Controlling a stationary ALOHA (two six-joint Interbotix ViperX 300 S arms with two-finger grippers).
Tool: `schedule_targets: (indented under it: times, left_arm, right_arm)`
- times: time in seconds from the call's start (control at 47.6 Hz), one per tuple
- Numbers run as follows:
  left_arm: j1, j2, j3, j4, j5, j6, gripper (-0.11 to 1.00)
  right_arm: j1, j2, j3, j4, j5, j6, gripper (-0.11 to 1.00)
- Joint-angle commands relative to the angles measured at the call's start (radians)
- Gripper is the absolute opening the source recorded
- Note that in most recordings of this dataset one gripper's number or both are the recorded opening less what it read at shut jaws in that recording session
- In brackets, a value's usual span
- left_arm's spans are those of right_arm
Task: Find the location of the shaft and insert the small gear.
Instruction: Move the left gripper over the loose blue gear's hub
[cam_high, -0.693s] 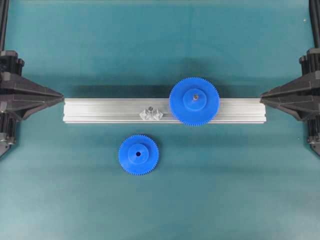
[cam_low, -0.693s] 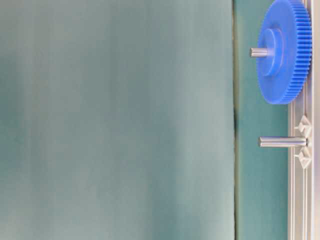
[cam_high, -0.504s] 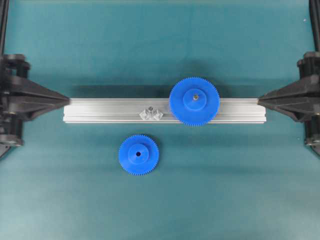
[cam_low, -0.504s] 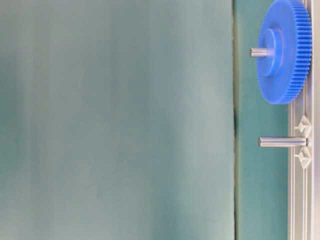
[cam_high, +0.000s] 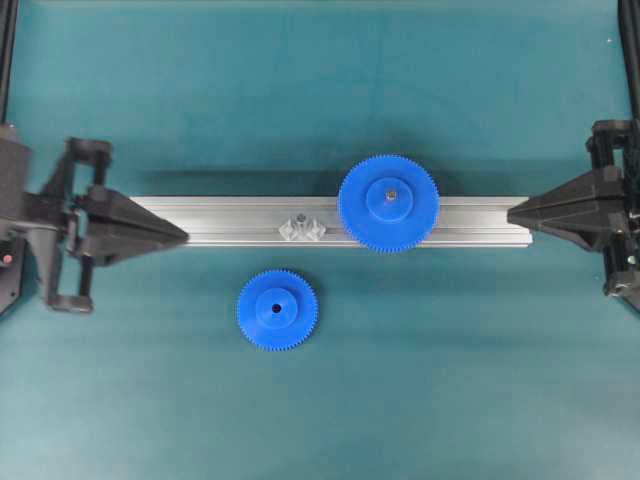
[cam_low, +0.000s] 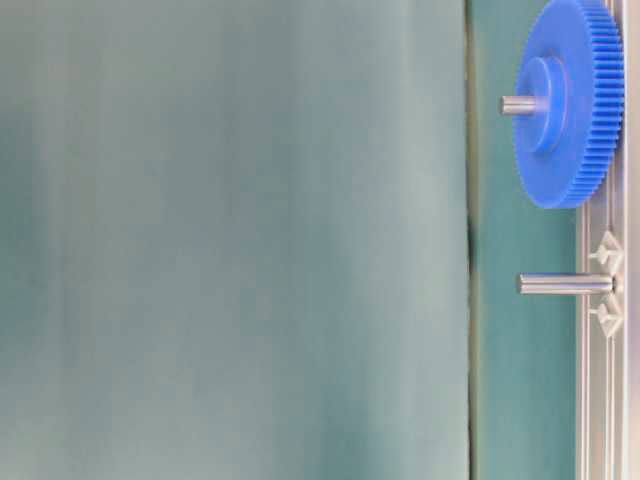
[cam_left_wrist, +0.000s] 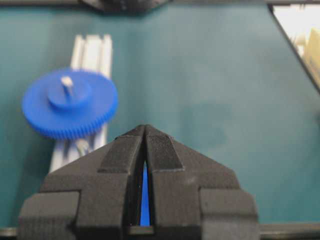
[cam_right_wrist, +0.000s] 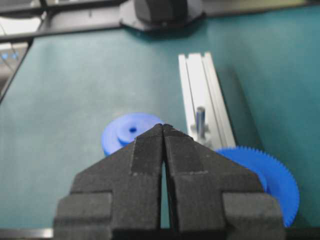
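The small gear (cam_high: 277, 310) lies flat on the teal mat in front of the rail, with its dark hole up; it also shows in the right wrist view (cam_right_wrist: 127, 129). The shaft (cam_high: 298, 219) stands upright on the rail on its faceted silver base, bare; it also shows in the table-level view (cam_low: 565, 284) and the right wrist view (cam_right_wrist: 200, 120). My left gripper (cam_high: 185, 234) is shut and empty over the rail's left end. My right gripper (cam_high: 510, 213) is shut and empty at the rail's right end.
A long grooved aluminium rail (cam_high: 230, 222) runs across the middle. A larger blue gear (cam_high: 388, 202) sits on its own pin on the rail, to the right of the shaft. Teal mat lies all around.
My left gripper has moved right, from the table's edge to over the rail's left end. My right gripper has crept slightly left. Both stay shut. The gears have not moved.
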Motion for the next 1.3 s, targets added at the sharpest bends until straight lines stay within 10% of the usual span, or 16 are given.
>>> schedule_targets:
  times: [0.0, 1.282]
  left_arm:
    - [-0.009, 0.028, -0.051, 0.003, 0.043, -0.003, 0.01]
    - [-0.057, 0.479, -0.38, 0.002, 0.431, -0.046, 0.01]
  right_arm:
    - [-0.002, 0.011, -0.011, 0.0, 0.011, 0.011, -0.01]
    - [-0.034, 0.008, -0.006, 0.0, 0.069, 0.011, -0.01]
